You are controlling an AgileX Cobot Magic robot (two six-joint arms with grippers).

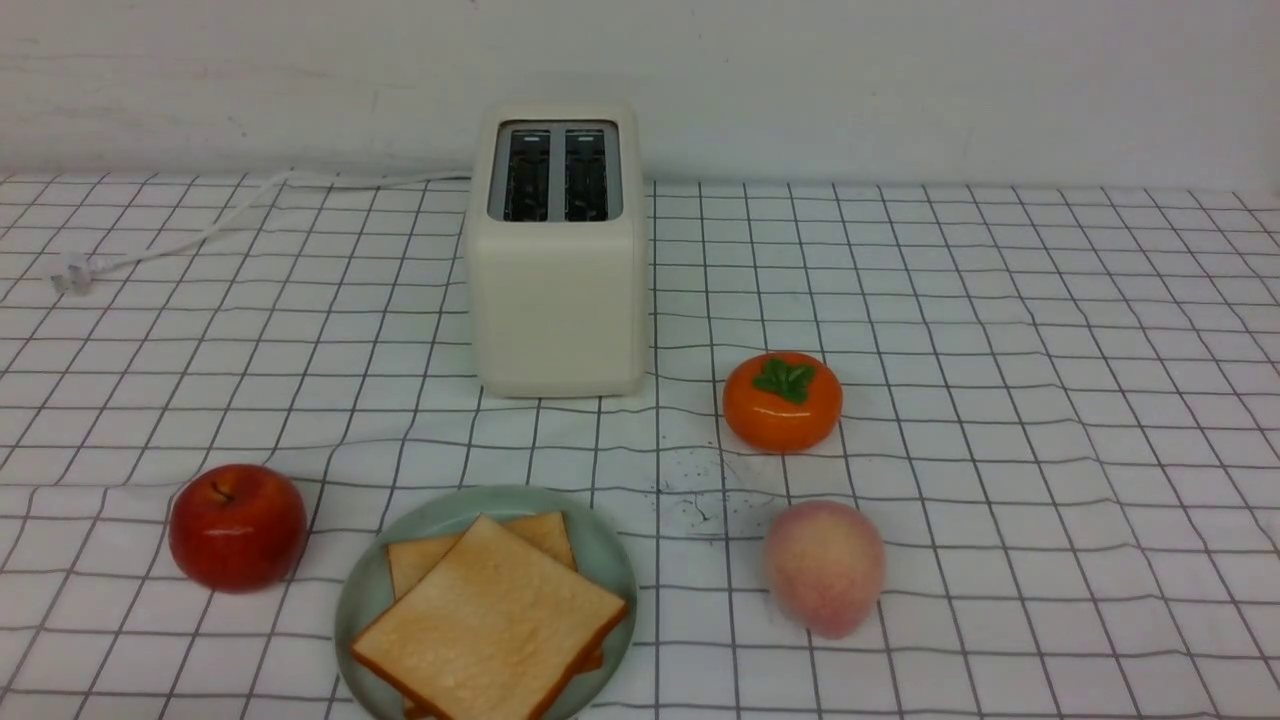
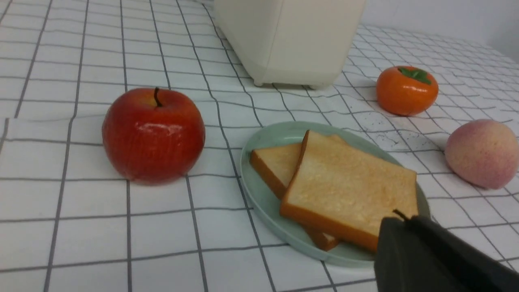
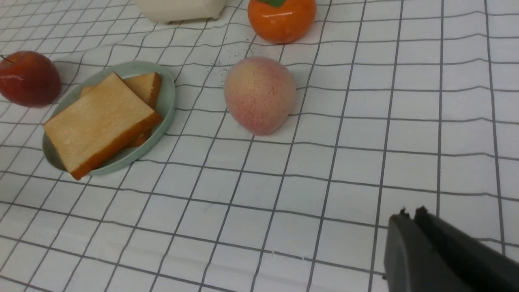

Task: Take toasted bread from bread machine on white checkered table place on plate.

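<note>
Two slices of toasted bread (image 1: pixel 490 620) lie stacked on the mint-green plate (image 1: pixel 610 560) at the front of the white checkered table (image 1: pixel 1000 400); the upper slice overlaps the lower. The cream bread machine (image 1: pixel 557 300) stands behind, both dark slots empty. The stack also shows in the left wrist view (image 2: pixel 348 186) and the right wrist view (image 3: pixel 97 121). My left gripper (image 2: pixel 399 219) is shut and empty, held well above the table in front of the plate. My right gripper (image 3: pixel 409 215) is shut and empty above bare cloth, well away from the plate (image 3: pixel 168 105). Neither gripper shows in the front view.
A red apple (image 1: pixel 237 525) sits left of the plate. An orange persimmon (image 1: pixel 782 400) and a pink peach (image 1: pixel 825 567) sit to the plate's right. The toaster's white cord (image 1: pixel 180 240) trails to the back left. A wall stands behind the table.
</note>
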